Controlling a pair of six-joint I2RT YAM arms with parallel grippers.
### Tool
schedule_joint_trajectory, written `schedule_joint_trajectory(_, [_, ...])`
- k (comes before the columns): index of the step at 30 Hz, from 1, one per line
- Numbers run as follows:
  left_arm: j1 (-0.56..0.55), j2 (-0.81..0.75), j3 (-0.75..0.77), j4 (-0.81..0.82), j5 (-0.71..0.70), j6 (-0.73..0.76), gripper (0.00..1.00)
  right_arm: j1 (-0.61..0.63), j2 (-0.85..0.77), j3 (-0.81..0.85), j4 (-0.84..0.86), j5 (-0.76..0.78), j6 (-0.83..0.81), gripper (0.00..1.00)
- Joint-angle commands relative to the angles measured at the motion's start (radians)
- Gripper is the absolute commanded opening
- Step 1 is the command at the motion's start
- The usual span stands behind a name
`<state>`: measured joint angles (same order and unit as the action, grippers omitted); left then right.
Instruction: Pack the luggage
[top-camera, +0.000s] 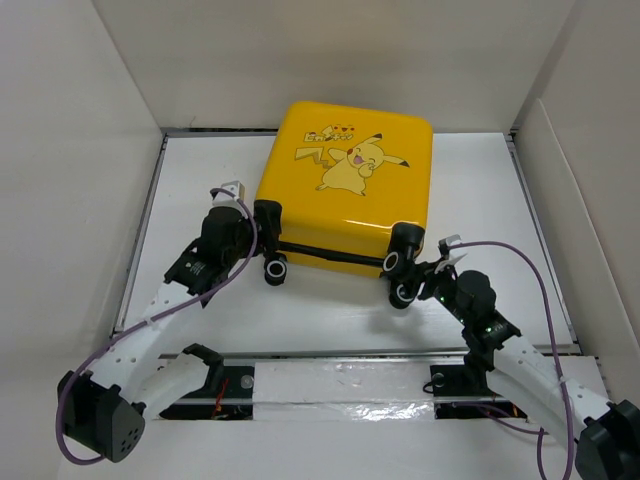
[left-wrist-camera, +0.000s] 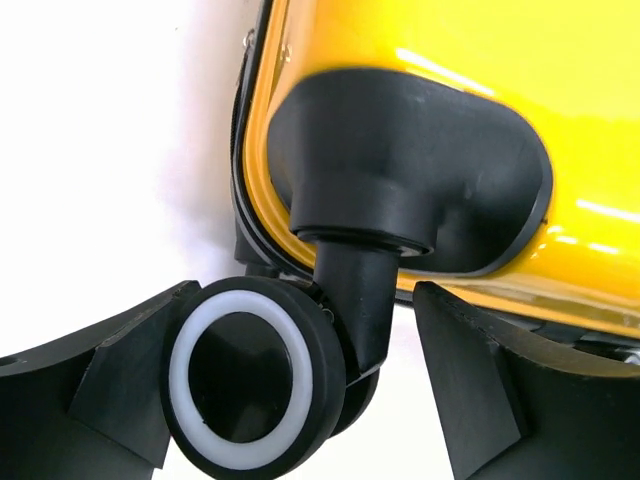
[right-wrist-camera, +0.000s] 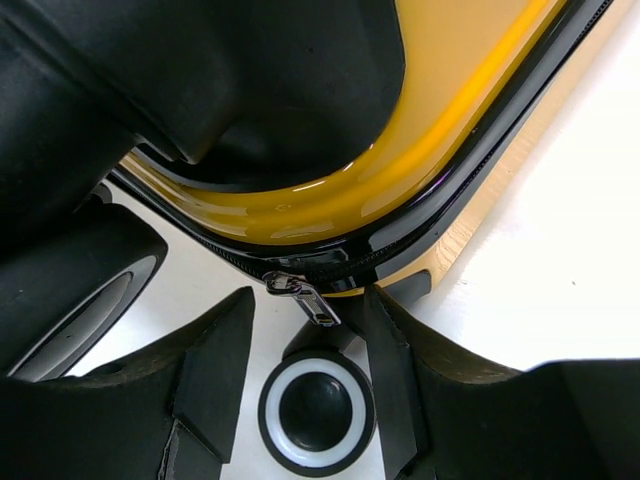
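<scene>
Yellow luggage lies shut and flat on the counter, with its wheels toward our arm bases. Its zipper pull sits between the parted fingers of our right end effector, which is the nearer one. The left end effector, also apart, straddles a wheel.

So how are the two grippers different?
The left gripper has a black wheel between its jaws; the right gripper has the zipper pull. The left gripper is at the left near corner of the suitcase, the right gripper at the right one. Both are open.
</scene>
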<state>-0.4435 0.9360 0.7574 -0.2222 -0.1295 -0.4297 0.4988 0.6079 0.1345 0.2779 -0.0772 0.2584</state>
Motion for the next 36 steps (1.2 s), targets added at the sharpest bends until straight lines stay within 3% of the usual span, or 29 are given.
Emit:
schedule_joint_trajectory(1, [-0.018,0.023,0.072,-0.005,0.1,0.055,0.84,0.02,-0.014,0.019,0.136,-0.075,0.002,0.54])
schedule_joint_trajectory(3, [-0.018,0.044,0.085,-0.055,0.1,0.083,0.84,0.02,-0.013,0.017,0.138,-0.076,0.004,0.54])
schedule_joint_trajectory(7, [-0.018,0.052,0.109,-0.135,0.03,0.129,0.99,0.02,-0.019,0.02,0.135,-0.079,0.004,0.54])
schedule_joint_trajectory(18, [-0.018,-0.017,0.082,-0.128,-0.006,0.192,0.99,0.02,0.001,0.02,0.147,-0.084,0.002,0.54])
schedule_joint_trajectory(24, [-0.018,0.021,0.069,-0.082,0.048,0.172,0.89,0.029,0.03,0.02,0.172,-0.088,0.002,0.54])
schedule_joint_trajectory(30, [-0.018,0.03,0.079,-0.055,0.073,0.175,0.6,0.029,0.038,0.02,0.175,-0.082,0.001,0.54])
schedule_joint_trajectory(31, [-0.018,0.038,0.083,-0.054,0.079,0.177,0.47,0.029,0.036,0.02,0.172,-0.076,0.001,0.54])
schedule_joint_trajectory(33, [-0.018,0.064,0.092,-0.048,0.102,0.177,0.34,0.029,0.029,0.02,0.159,-0.067,0.001,0.54])
schedule_joint_trajectory(34, [-0.018,0.07,0.095,-0.046,0.109,0.175,0.18,0.029,0.026,0.02,0.158,-0.062,0.001,0.54])
schedule_joint_trajectory(36, [-0.018,0.08,0.102,-0.054,0.119,0.169,0.03,0.029,0.013,0.019,0.144,-0.049,-0.001,0.54])
